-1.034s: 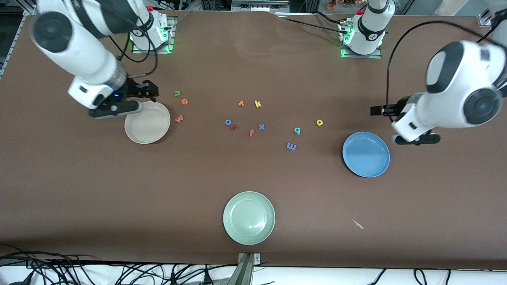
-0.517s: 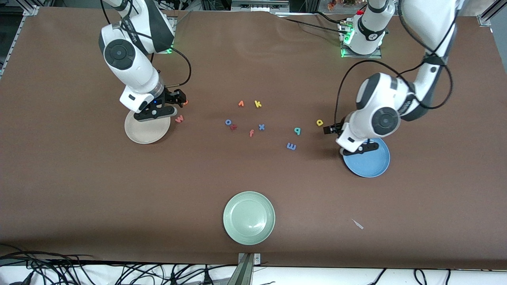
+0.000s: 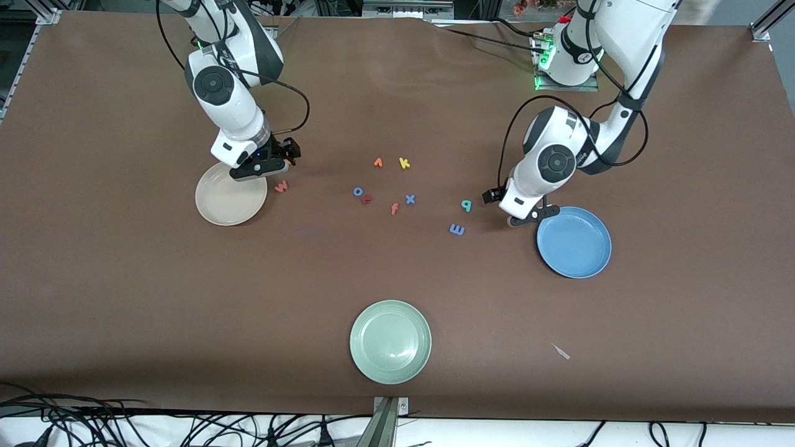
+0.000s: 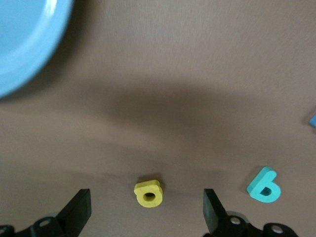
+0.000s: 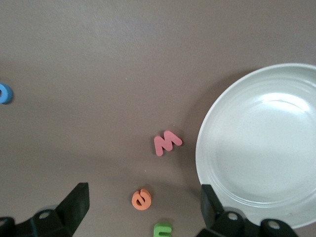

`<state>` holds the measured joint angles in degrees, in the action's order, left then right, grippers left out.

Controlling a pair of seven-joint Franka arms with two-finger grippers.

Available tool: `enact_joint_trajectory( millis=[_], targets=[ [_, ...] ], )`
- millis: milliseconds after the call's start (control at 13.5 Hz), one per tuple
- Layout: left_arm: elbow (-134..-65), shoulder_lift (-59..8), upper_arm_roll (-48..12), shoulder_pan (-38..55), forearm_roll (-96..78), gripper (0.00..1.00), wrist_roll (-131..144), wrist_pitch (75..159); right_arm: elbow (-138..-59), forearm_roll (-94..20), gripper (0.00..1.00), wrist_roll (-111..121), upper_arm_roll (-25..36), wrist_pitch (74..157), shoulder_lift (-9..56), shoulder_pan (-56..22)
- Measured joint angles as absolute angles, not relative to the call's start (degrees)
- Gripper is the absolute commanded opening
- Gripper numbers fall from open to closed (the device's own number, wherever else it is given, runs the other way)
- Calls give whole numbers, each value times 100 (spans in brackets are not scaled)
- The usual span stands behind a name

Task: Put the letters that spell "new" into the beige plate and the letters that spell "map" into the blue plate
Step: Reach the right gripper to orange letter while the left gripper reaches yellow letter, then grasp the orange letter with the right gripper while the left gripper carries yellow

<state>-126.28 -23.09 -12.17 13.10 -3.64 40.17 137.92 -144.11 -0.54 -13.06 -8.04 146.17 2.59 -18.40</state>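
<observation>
My right gripper (image 3: pixel 287 153) hangs open over the orange e (image 5: pixel 141 199), which lies between its fingers. The green n (image 5: pixel 163 229) lies just beside the e. The pinkish-red w (image 3: pixel 281 185) lies beside the beige plate (image 3: pixel 217 208), which holds nothing. In the front view the hand hides the e and n. My left gripper (image 3: pixel 490 197) hangs open over the yellow letter (image 4: pixel 148 193), centred between its fingers. The teal letter (image 3: pixel 466 205) and blue m (image 3: pixel 456 230) lie toward the table's middle from it. The blue plate (image 3: pixel 581 261) is bare.
Mid-table lie an orange v (image 3: pixel 377 162), yellow k (image 3: pixel 404 163), blue o (image 3: pixel 358 192), a red letter (image 3: pixel 366 199), pink f (image 3: pixel 394 208) and blue x (image 3: pixel 410 199). A pale green plate (image 3: pixel 390 341) sits near the front edge, with a small white scrap (image 3: pixel 561 351) beside it.
Both arms swung in and came down. The right gripper went from the beige plate's edge to over the e and n. The left went from beside the blue plate to over the yellow letter.
</observation>
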Motion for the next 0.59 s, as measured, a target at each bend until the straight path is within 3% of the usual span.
enact_joint_trajectory(
  millis=[222, 591],
  targets=[
    [-12766, -2331, -1219, 1646, -364, 97, 4495, 13975, -14853, -54, 100, -1337, -914, 15304, 309, -1839],
    [-12806, -2505, -1180, 1650, -363, 72, 4568, 14259, -15340, -54, 100, -1402, -1063, 16905, 1084, -1839]
  ],
)
